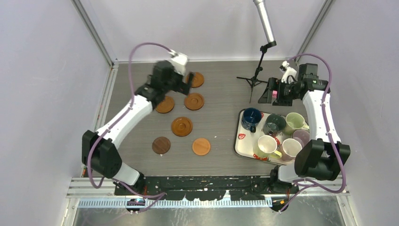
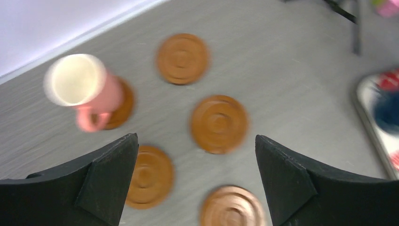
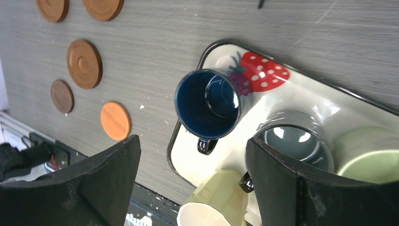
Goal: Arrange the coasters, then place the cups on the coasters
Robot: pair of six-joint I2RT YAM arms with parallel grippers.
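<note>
We see left gripper (image 2: 195,140) jaws wide apart, empty, pink cup (image 2: 87,92) upper left of its view, on a coaster (image 2: 125,101), clear of both fingers, right gripper (image 3: 190,143) jaws apart over tray (image 3: 301,101), blue cup (image 3: 207,103) just above the gap.

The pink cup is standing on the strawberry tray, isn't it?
Not quite. The pink cup is standing on a brown coaster, not on the strawberry tray. The left wrist view shows it, over among the other coasters and away from the tray.
</note>
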